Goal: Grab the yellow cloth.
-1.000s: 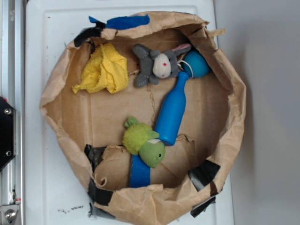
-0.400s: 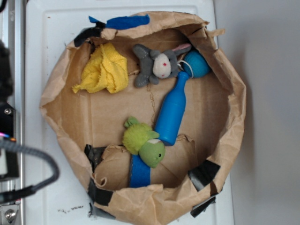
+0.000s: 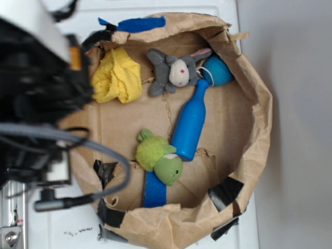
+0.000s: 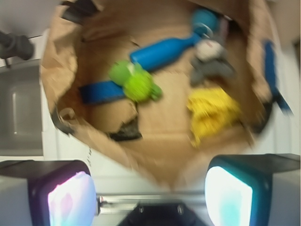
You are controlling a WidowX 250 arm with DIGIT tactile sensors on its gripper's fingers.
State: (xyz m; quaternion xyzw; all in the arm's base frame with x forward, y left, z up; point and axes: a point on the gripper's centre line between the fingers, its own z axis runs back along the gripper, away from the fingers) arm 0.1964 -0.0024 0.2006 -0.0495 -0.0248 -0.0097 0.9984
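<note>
The yellow cloth [image 3: 116,78] lies crumpled in the upper left of the open brown paper bag [image 3: 259,109], next to a grey plush toy [image 3: 174,72]. My arm [image 3: 36,93] is a dark blurred mass over the bag's left wall, just left of the cloth and covering its left tip. In the blurred wrist view my gripper [image 4: 150,188] is open and empty, with its pads [image 4: 70,200] wide apart above the bag's near rim. The cloth [image 4: 214,110] lies ahead and to the right of it, apart from the fingers.
Also in the bag are a blue bottle [image 3: 191,122], a yellow-green plush turtle [image 3: 158,158], a blue round object [image 3: 218,70] and a blue strip [image 3: 154,189]. The bag stands on a white board [image 3: 67,21], with a metal rail at the far left.
My arm has swung in from the left edge and now covers the bag's left wall and the cloth's left tip. The objects in the bag have not moved.
</note>
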